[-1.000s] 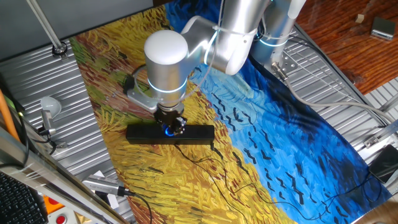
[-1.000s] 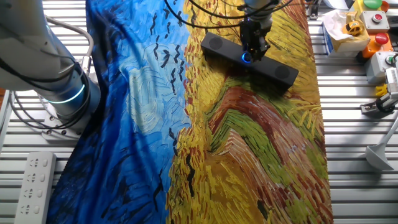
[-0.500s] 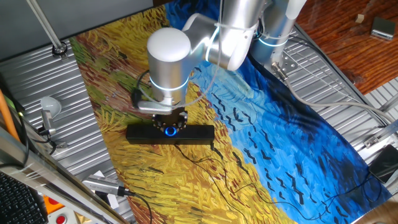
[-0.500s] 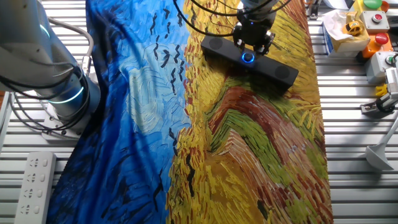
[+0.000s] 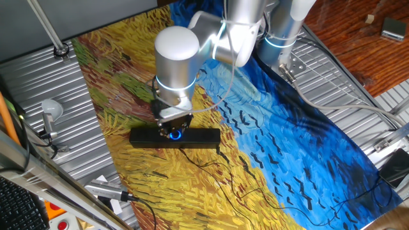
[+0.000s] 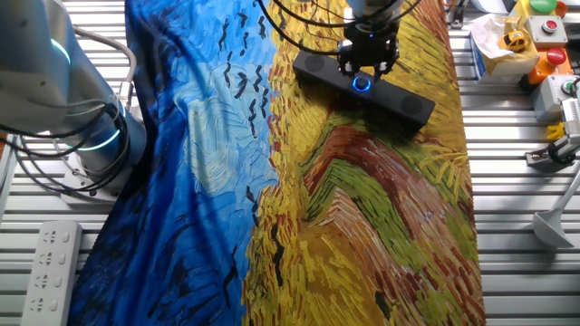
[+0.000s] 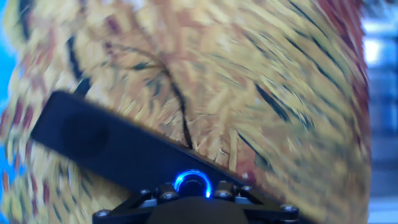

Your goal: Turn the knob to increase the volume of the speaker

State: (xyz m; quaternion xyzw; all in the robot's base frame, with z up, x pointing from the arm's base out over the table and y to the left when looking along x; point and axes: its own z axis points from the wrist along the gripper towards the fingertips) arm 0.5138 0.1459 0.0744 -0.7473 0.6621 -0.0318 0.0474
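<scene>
no readable text, labels or numbers

A painted cloth (image 6: 362, 208) in swirling yellow, brown, green and blue strokes covers the middle of the surface (image 6: 507, 272), whose bare parts are ribbed grey metal. In one fixed view a strip of reddish wooden floor (image 5: 358, 32) shows at the upper right, and a grey metal pole (image 5: 48, 29) slants across the upper left. In the other fixed view a white power strip (image 6: 50, 267) lies at the lower left, and a box with coloured buttons (image 6: 548, 27) sits at the upper right.
</scene>
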